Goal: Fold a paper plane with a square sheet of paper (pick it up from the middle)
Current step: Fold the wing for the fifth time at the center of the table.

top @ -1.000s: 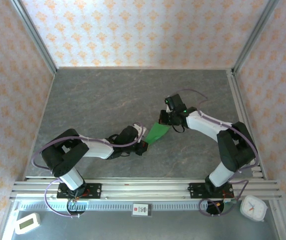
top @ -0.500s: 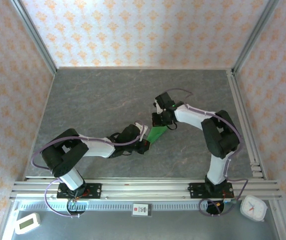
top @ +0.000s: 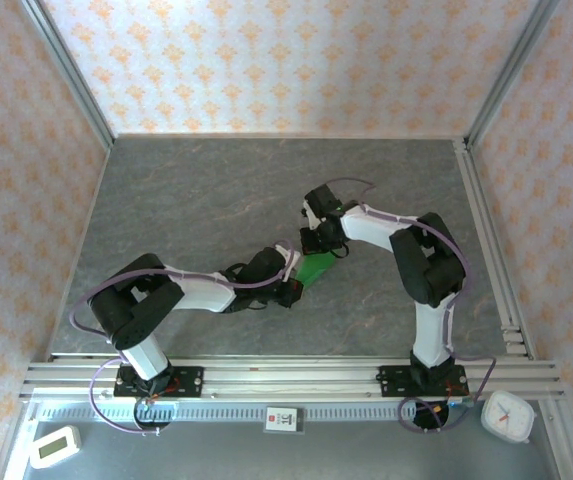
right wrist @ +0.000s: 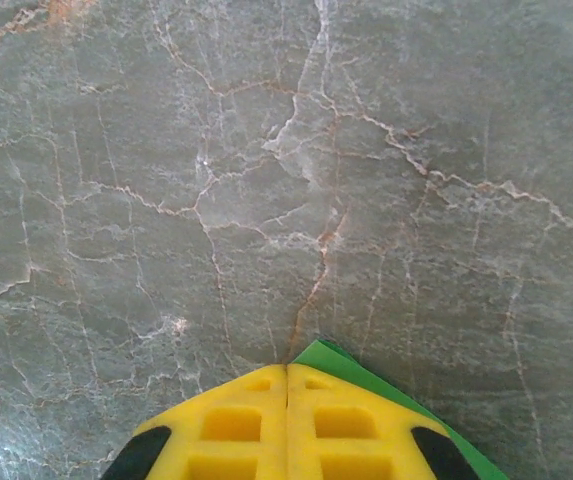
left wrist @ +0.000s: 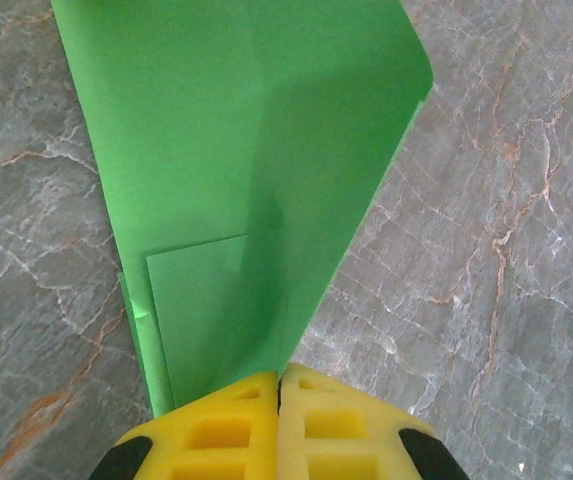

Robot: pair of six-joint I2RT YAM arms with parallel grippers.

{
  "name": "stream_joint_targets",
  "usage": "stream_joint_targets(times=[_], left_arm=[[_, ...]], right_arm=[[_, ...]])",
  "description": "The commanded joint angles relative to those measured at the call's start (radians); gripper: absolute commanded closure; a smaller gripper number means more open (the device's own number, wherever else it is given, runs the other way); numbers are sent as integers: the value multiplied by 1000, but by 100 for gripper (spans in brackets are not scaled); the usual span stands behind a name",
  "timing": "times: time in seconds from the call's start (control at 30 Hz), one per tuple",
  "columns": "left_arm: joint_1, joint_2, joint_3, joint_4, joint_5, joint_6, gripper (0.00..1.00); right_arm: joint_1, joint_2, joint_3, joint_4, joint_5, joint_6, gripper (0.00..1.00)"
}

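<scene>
Here's the green paper (left wrist: 256, 150), partly folded: a tapering shape with a faint centre crease and a smaller flap tucked near its narrow end. The left hand (left wrist: 279, 385) has that narrow end, yellow pads squeezed together on it. I'd say it's there as an anchor, pinning one tip so the crease line can't wander.

At the paper's opposite end sits the right hand (right wrist: 287, 375), pads closed flat against each other with a green corner poking out beside them. Pinching that corner or just pressing it down? From this angle I honestly can't tell. Either way, one hand at each end reads as stretching the paper taut to sharpen a fold, so the plane looks only part made.

Under the paper, the desk (top: 196, 200) is grey marbled stone with rusty veins, smooth and matte, so thin paper could slide on it. Around it stand cream walls (top: 266, 60) with an orange motif and metal corner posts. Well away from the paper, past the arms' rail (top: 286, 378), sits a small white clock (top: 507, 415).
</scene>
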State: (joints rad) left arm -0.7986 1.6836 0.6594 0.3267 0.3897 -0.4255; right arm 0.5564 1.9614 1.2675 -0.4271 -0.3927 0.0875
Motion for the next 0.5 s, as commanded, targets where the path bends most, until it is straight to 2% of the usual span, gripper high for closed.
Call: stream_joint_targets(times=[0.0, 0.47], left_arm=[[-4, 2, 24, -36, -24, 16, 100], [1, -32, -21, -5, -100, -1, 100]], right_arm=[[12, 62, -36, -65, 62, -29, 100], [13, 83, -62, -55, 78, -35, 100]])
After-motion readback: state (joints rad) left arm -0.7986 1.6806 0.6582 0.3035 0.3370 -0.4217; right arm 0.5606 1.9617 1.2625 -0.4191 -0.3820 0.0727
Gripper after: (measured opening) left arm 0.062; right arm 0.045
